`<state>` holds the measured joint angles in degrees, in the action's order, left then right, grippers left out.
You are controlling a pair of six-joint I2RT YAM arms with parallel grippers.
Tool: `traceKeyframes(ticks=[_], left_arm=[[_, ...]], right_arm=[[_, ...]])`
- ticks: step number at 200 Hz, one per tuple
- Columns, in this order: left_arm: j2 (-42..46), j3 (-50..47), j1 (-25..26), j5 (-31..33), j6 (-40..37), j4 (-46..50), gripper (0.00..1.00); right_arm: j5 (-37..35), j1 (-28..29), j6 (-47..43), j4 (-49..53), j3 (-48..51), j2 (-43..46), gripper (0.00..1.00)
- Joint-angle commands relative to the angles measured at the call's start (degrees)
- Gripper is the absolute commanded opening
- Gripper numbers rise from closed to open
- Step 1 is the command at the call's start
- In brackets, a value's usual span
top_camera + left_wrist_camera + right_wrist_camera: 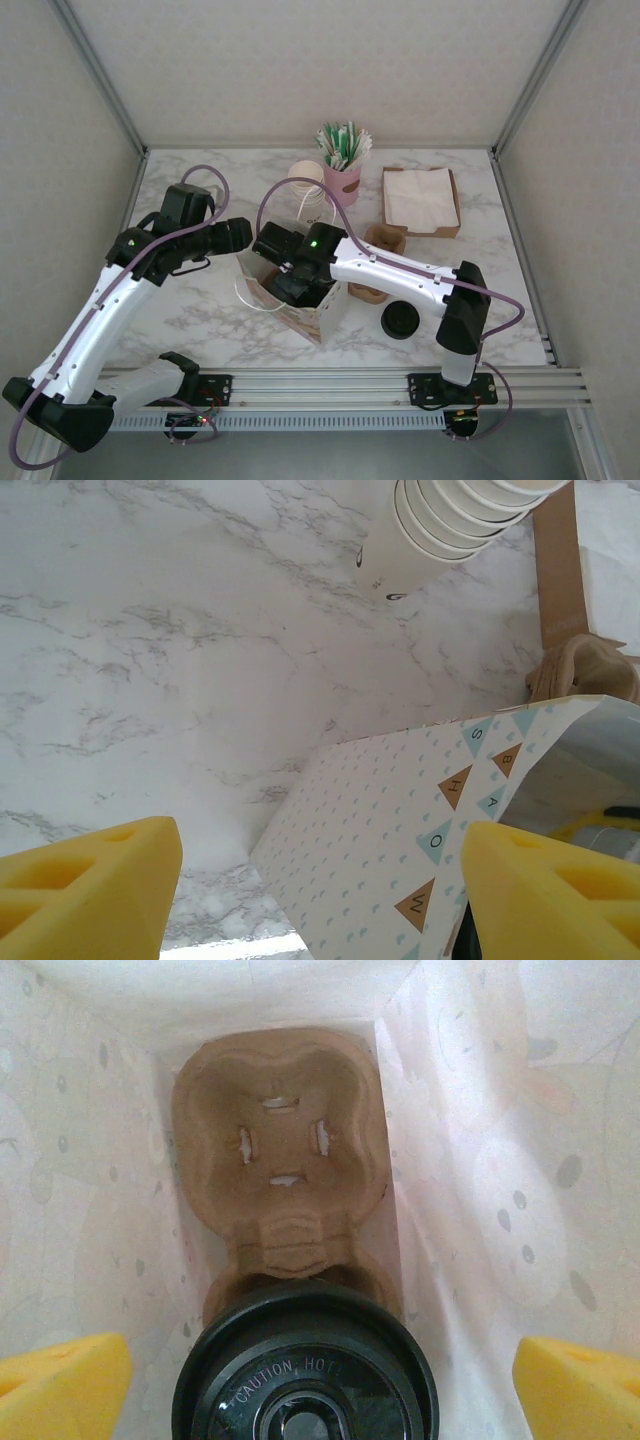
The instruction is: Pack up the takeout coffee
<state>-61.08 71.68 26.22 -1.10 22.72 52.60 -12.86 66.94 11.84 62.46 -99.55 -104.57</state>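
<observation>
Brown pulp tray [280, 1150] lies flat on the floor of the bag [480, 1160]. The coffee [305, 1370] sits in its near pocket, black lid up, so the pocket's wall keeps the cup upright; the far pocket is vacant. Right pincer [318, 1390] hangs inside the bag directly over the cup with its jaws spread wide, a yellow pad [60, 1380] on each side and both well apart from the lid, so it grips nothing and the cup looks borne by the tray alone. Wide jaws make sense here, since they could clear the lid on the way up without snagging it. Left pincer [320, 880] waits outside at the bag's side, about half spread and holding nothing that I can make out. One of its pads is at the bag's rim, likely to steady the thin paper wall and keep the mouth open, though I cannot tell whether it touches. Beyond it on the counter [150, 630] lie the stacked cups [450, 520]. I judge the packing nearly done; what remains is a straight lift out, where a brushed paper wall could tip the bag.
</observation>
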Motion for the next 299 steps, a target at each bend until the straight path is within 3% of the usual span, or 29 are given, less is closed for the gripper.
traceKeyframes(ticks=[1, 186, 299], left_arm=[[0.4, 2.0, 0.6, 1.4, 0.8, 1.2, 0.73], [-1.2, 2.8, 0.6, 3.2, 0.7, 0.9, 0.73], [-1.8, 3.3, 0.5, 6.5, 1.4, 0.7, 0.71]], right_arm=[[-0.1, -0.3, 1.2, 2.3, -1.9, 1.9, 0.99], [3.0, -0.3, 4.8, 5.5, -7.4, 7.2, 0.98], [0.8, -0.3, 5.5, 3.8, -11.1, 15.0, 0.96]])
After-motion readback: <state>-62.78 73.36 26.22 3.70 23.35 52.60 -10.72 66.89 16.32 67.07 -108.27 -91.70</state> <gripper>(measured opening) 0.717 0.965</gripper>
